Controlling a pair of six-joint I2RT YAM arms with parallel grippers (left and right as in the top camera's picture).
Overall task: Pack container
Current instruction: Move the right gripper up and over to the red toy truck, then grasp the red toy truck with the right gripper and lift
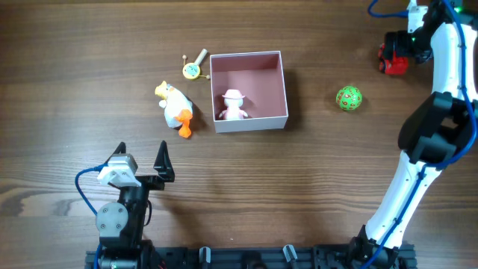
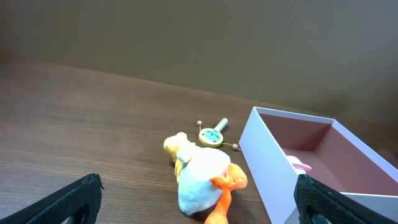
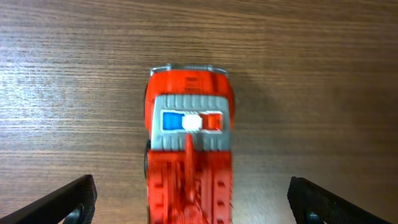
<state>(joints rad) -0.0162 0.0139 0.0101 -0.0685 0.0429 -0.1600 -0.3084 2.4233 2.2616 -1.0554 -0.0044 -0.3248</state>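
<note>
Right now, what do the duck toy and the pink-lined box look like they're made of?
Duck toy: likely plush fabric, matte, slumped softly with a floppy orange foot. Container: probably thin cardboard, matte, with flat white walls and crisp corners.

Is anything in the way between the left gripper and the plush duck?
Nothing visible. Only bare table lies between the open left gripper and the duck. The yellow rattle sits beyond the duck, and the container is off to its right.

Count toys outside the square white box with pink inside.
4: white plush duck and yellow rattle left of the box, green ball right, red fire truck far right; none seems hidden.
</note>
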